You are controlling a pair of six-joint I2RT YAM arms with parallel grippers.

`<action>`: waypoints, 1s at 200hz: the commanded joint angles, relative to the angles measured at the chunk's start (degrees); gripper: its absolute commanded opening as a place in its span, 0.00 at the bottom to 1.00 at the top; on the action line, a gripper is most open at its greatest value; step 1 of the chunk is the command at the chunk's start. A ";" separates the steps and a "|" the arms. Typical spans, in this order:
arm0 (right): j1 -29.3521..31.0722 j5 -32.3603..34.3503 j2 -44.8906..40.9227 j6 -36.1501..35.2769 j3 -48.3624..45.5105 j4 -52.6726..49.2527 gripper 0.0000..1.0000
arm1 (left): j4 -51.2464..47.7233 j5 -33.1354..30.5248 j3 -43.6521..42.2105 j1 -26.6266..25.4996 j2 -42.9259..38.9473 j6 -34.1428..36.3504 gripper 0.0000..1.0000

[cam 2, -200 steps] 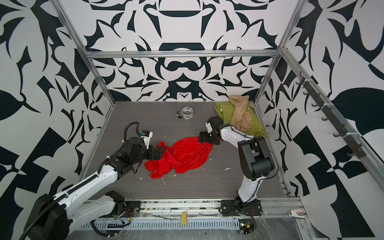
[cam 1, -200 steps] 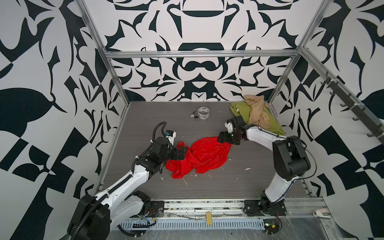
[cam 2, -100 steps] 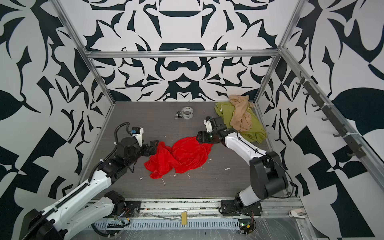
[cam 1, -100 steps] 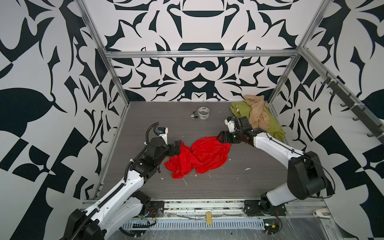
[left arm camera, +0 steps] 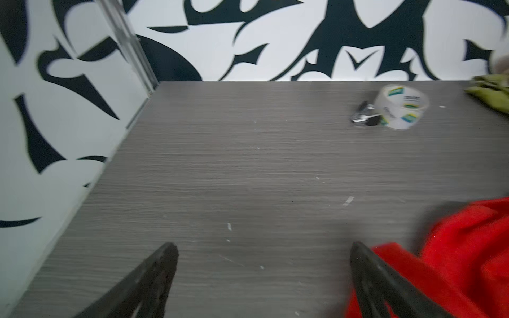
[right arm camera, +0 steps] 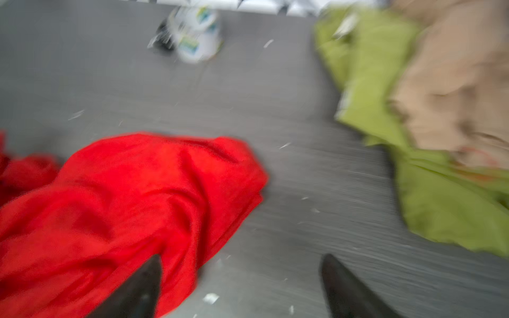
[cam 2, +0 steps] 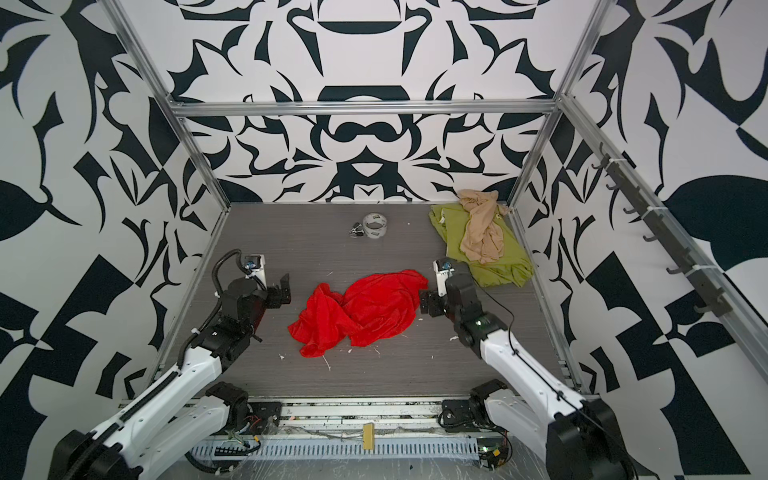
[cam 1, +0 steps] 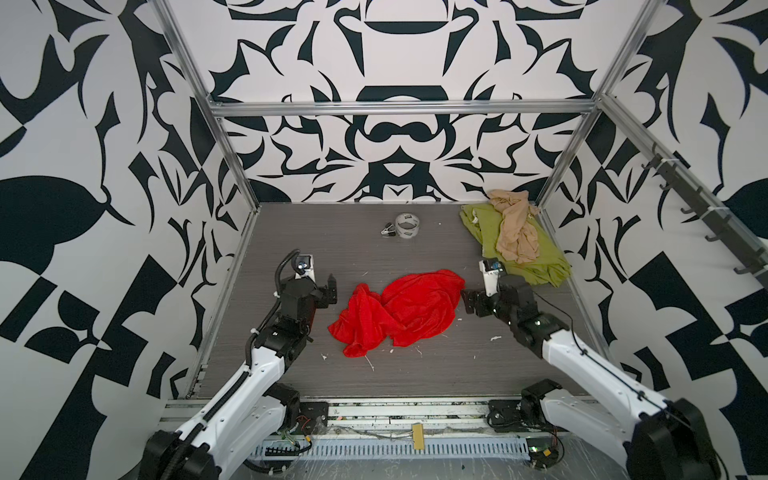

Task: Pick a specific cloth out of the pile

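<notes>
The cloth [cam 1: 403, 309], thin, faintly glossy and softly crumpled, was found lying between the two sets of fingers, well apart from the pile [cam 1: 536, 266] beyond the right ones. The left gripper [left arm camera: 261, 247] and right gripper [right arm camera: 239, 258] were held wide, empty. The separation was judged done; only a clean withdrawal was called for.

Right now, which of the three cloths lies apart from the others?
The red cloth, alone in the middle; the beige cloth lies on the green cloth.
</notes>
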 commanded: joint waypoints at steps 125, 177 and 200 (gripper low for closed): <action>-11.92 11.70 36.70 -3.50 -2.18 51.59 1.00 | 41.74 21.06 0.24 14.19 38.26 5.52 0.99; -14.66 -2.91 36.85 -4.95 1.35 44.56 1.00 | 41.15 20.85 0.54 14.28 38.26 5.28 1.00; -14.67 -2.03 36.36 -5.00 0.23 46.30 1.00 | 41.33 21.03 0.20 14.25 37.86 5.35 1.00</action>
